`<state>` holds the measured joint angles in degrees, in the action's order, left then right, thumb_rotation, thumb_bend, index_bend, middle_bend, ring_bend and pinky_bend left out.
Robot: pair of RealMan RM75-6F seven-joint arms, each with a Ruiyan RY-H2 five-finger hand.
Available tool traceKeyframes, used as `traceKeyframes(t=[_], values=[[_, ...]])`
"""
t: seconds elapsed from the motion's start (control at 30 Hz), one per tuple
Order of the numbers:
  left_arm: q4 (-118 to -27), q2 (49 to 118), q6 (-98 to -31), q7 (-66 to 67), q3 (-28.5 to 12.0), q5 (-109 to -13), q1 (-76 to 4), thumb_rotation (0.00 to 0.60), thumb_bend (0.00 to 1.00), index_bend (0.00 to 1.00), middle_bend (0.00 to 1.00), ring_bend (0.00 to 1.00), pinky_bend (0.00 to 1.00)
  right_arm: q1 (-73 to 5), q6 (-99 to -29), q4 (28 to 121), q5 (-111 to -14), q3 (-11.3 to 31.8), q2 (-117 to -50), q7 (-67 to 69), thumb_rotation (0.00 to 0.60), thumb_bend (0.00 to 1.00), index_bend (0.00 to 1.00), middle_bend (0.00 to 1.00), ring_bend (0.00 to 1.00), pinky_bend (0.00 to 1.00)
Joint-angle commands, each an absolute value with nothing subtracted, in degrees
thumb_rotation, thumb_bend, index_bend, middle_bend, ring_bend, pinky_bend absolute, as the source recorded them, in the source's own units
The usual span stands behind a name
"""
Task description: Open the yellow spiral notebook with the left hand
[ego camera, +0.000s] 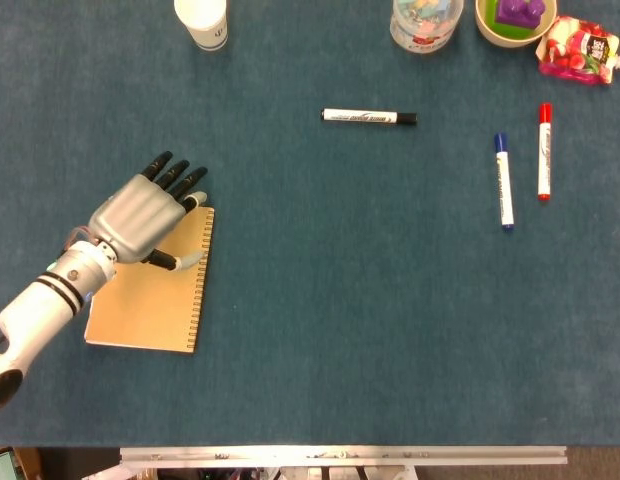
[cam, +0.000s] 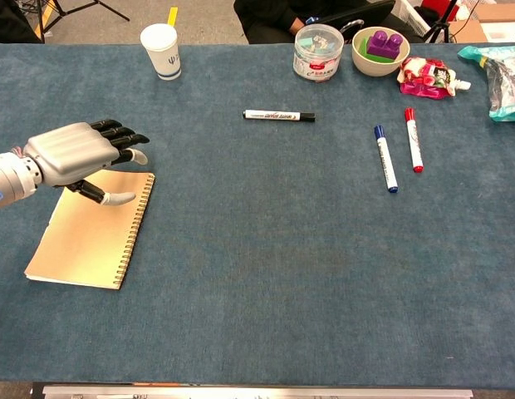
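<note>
The left hand (ego camera: pixel 142 216) (cam: pixel 71 155) is reaching in from the left side, palm facing down. Its dark-tipped fingers (ego camera: pixel 175 175) are pointing to the far right and lying close together. It is holding nothing. The right hand is not showing.

Dark teal bench (cam: pixel 266 274), evenly coloured. Tan notebook (cam: pixel 87 237) with a dark spiral. Silver-grey hand (ego camera: pixel 140 215) with black fingers (ego camera: pixel 175 175), white at some tips. Three white markers: black-capped (ego camera: pixel 368 117), blue-capped (ego camera: pixel 503 181), red-capped (ego camera: pixel 543 150). White cup (cam: pixel 161 50) with a small dark mark. Clear tub (cam: pixel 317 51), red-lettered label. Pale green bowl (cam: pixel 365 62) holding a purple block (cam: pixel 384 43). Pink-and-white pouch (cam: pixel 428 77).
</note>
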<state>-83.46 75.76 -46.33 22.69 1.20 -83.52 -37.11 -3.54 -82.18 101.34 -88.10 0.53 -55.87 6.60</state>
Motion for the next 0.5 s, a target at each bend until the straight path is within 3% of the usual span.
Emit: traceKeyframes(t=[0.03,0.1,0.13,0.5], values=[[-85.4,72.1,-50.3,16.4,2.6,-87.0,-35.4,0.411,0.23,0.08,0.0,0.0,0.0,-3.6,-82.1,101.2,-88.2,0.5,-55.9,6.7,0.6,0.39,0.36,0.32,0.22,0.29],[-84.7,71.0,-53.1,14.4,3.8,-90.2,-34.6,0.579,0.23,0.05,0.0,0.0,0.0,-3.7,-81.9,101.2,-88.1,0.6,-56.0,6.7,0.6,0.39,0.36,0.32,0.22,0.29],[-84.2,70.6,-54.3,13.3,4.4,-91.6,-34.3,0.6,0.23,0.03,0.0,0.0,0.0,-3.8,-81.9,101.1,-88.2,0.5,-56.0,6.8,0.6,0.39,0.36,0.32,0.22,0.29],[-72.9,70.3,-63.0,1.6,11.3,-104.0,-32.3,0.6,0.23,0.0,0.0,0.0,0.0,-4.0,-81.6,101.1,-88.5,0.5,-56.1,6.8,0.6,0.39,0.36,0.32,0.22,0.29]])
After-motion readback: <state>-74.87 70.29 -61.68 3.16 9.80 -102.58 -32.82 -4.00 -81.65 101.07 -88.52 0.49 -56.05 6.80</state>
